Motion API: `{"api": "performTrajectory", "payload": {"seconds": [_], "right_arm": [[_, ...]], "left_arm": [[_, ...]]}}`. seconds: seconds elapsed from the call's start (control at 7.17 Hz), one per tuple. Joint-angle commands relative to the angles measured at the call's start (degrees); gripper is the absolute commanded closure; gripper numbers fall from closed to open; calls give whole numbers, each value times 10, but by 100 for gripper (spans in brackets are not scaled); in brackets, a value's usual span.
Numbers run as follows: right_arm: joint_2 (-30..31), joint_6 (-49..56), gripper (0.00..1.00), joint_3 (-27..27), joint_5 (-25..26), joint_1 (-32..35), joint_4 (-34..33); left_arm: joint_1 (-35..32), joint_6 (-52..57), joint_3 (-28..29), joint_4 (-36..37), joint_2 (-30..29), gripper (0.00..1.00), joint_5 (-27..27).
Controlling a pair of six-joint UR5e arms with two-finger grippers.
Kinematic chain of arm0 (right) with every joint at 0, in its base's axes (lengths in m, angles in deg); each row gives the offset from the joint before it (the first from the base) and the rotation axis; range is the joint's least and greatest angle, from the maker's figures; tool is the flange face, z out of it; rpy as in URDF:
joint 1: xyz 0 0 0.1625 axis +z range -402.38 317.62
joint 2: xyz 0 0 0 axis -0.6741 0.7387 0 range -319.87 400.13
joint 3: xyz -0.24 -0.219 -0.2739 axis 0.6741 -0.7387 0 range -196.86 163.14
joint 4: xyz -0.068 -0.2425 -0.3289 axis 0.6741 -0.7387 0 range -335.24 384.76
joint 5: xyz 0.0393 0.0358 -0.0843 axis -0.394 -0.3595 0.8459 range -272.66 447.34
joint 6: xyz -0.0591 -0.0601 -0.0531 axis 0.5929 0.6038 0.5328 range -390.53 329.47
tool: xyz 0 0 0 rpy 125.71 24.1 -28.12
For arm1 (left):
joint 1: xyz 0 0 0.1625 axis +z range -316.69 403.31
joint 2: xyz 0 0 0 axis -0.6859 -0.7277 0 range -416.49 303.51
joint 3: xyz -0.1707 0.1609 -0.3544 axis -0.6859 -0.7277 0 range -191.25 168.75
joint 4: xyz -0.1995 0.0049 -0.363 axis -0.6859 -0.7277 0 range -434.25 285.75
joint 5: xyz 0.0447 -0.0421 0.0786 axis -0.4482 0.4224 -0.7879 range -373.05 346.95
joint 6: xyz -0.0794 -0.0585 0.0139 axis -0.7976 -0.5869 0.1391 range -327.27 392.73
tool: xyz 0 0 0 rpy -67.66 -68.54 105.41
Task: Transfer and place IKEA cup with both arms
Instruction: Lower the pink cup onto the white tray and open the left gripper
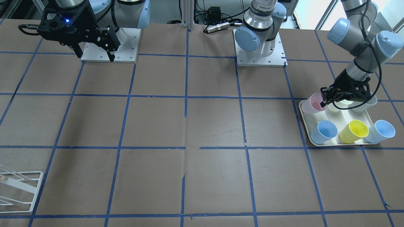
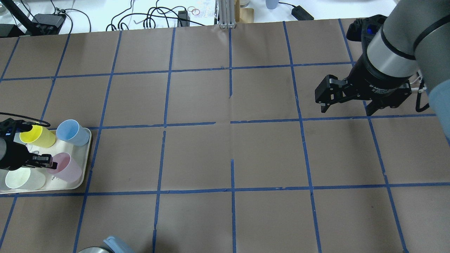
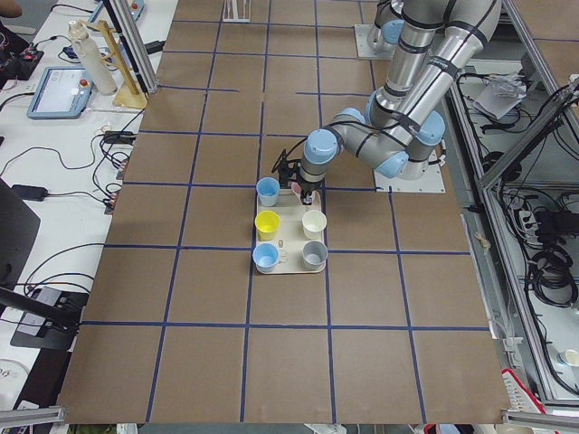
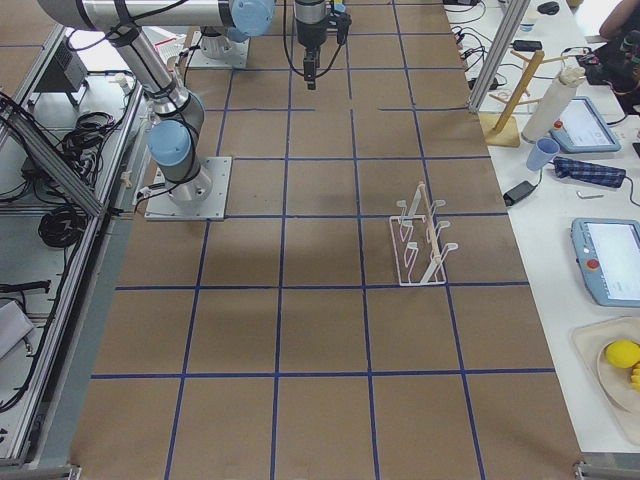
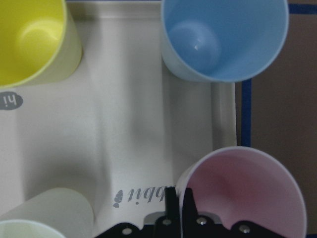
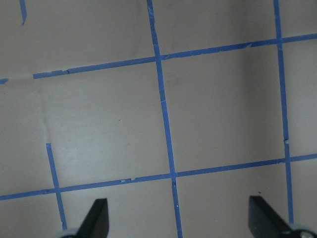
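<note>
Left gripper (image 5: 179,203) clamped on IKEA cup (image 5: 245,198) rim, one finger inside, one outside. Cup upright in tray (image 5: 124,109) corner. Beyond: yellow cup (image 2: 37,136), blue cup (image 2: 72,132). Farther off, right gripper (image 2: 346,108) above table (image 2: 228,158), fingers wide apart.

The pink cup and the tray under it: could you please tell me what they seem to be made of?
Pink cup: probably plastic, thin-walled and smooth, with a soft satin sheen inside. Tray: likely cream plastic or melamine, smooth and matte, with a moulded raised rim and printed grey lettering.
</note>
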Motion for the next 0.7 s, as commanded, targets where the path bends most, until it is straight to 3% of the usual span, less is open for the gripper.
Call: {"api": "performTrajectory", "payload": {"seconds": [0.0, 0.28, 0.56], "right_arm": [[1, 0, 0, 0, 1, 0, 1], [1, 0, 0, -1, 1, 0, 0], [0, 0, 0, 0, 1, 0, 0]], "left_arm": [[0, 1, 0, -1, -2, 77, -1], [0, 4, 0, -1, -5, 60, -1], [0, 4, 6, -4, -3, 59, 0]]}}
